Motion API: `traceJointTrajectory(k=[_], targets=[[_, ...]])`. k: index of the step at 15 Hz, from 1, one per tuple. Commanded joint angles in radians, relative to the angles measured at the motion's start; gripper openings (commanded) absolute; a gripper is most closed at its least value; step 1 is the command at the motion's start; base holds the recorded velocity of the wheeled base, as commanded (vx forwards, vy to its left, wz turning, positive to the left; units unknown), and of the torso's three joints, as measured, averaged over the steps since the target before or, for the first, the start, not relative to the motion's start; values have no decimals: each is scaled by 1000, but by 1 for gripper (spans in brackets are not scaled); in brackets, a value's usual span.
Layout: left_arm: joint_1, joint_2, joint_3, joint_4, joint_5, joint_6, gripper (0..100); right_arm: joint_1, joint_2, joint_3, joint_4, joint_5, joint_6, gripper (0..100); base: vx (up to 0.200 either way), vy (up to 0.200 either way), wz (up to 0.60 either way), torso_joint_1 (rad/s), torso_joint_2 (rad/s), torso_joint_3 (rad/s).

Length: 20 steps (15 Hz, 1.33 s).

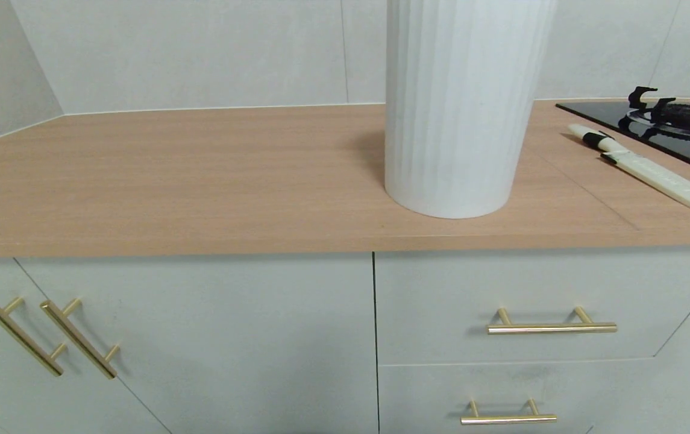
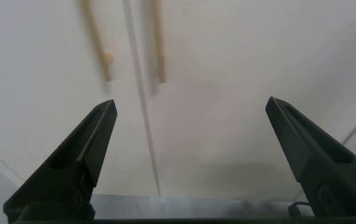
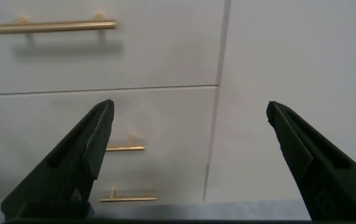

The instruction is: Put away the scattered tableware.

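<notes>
A cream-coloured knife (image 1: 646,169) with a black band on its handle lies on the wooden countertop (image 1: 200,181) at the far right, beside the hob. A tall white ribbed container (image 1: 456,108) stands on the counter right of centre. My left gripper (image 2: 190,112) is open and faces white cabinet doors (image 2: 228,93) with two gold handles. My right gripper (image 3: 190,118) is open with nothing between its fingers, facing white drawer fronts (image 3: 103,68) with gold handles.
A black gas hob (image 1: 676,123) sits at the counter's back right corner. Below the counter are two cabinet doors with gold handles (image 1: 49,337) on the left and drawers with gold handles (image 1: 552,327) on the right. Grey walls close off the back and left.
</notes>
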Motion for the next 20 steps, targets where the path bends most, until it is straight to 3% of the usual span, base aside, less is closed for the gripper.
traceJointTrajectory(k=[1,11,20], targets=[[-1,0,0,0,0,0,100,0,1,0,0,0,-1,100,0,0,0,0,0,0],[-1,0,0,0,0,0,100,0,1,0,0,0,-5,100,0,0,0,3,-12,-7],[-1,0,0,0,0,-2,100,0,1,0,0,0,-4,100,0,0,0,109,-397,-287]])
